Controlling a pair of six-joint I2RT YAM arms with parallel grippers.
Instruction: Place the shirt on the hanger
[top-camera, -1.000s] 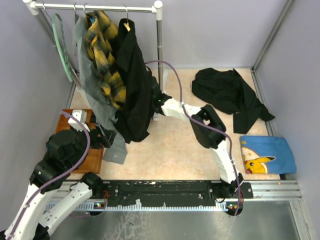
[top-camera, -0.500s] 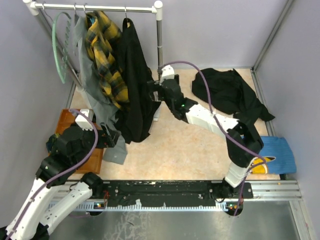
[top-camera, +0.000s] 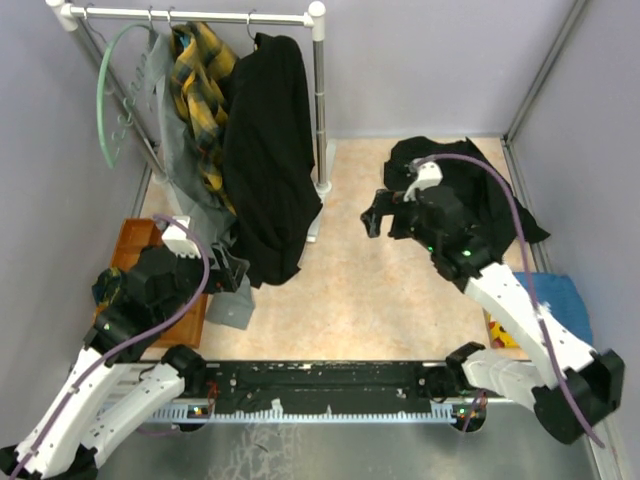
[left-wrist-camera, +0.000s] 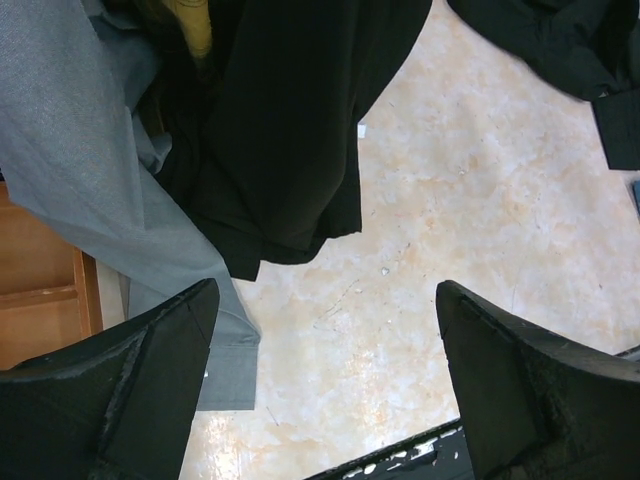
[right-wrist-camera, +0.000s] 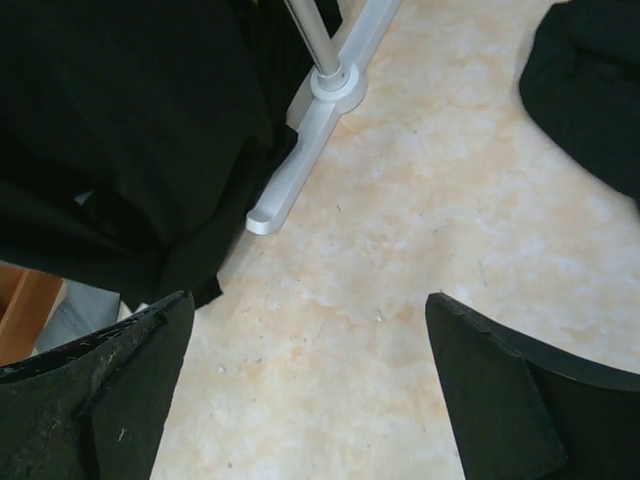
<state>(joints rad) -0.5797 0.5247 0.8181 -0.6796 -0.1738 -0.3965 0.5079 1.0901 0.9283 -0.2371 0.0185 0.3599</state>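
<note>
The black shirt (top-camera: 265, 150) hangs from the rack's rail (top-camera: 200, 15), draped down to the floor. The hanger is hidden under its shoulders; only a metal hook (top-camera: 251, 17) shows at the rail. In the left wrist view the shirt's hem (left-wrist-camera: 280, 140) hangs ahead of my left gripper (left-wrist-camera: 325, 390), which is open and empty. That left gripper (top-camera: 235, 272) sits low beside the hem. My right gripper (top-camera: 375, 215) is open and empty, well right of the shirt (right-wrist-camera: 130, 130), over bare floor (right-wrist-camera: 310, 400).
A plaid shirt (top-camera: 205, 90), a grey garment (top-camera: 180, 170) and a pale green hanger (top-camera: 105, 100) share the rail. The rack's post (top-camera: 319, 100) and foot (right-wrist-camera: 310, 140) stand between the arms. Another black garment (top-camera: 470, 190) and a blue cloth (top-camera: 560, 300) lie right; a wooden box (top-camera: 140, 240) left.
My right gripper opened, let go of the shirt and drew back to the right, away from the rack. The shirt swung to hang straight from the rail. The left arm shifted slightly.
</note>
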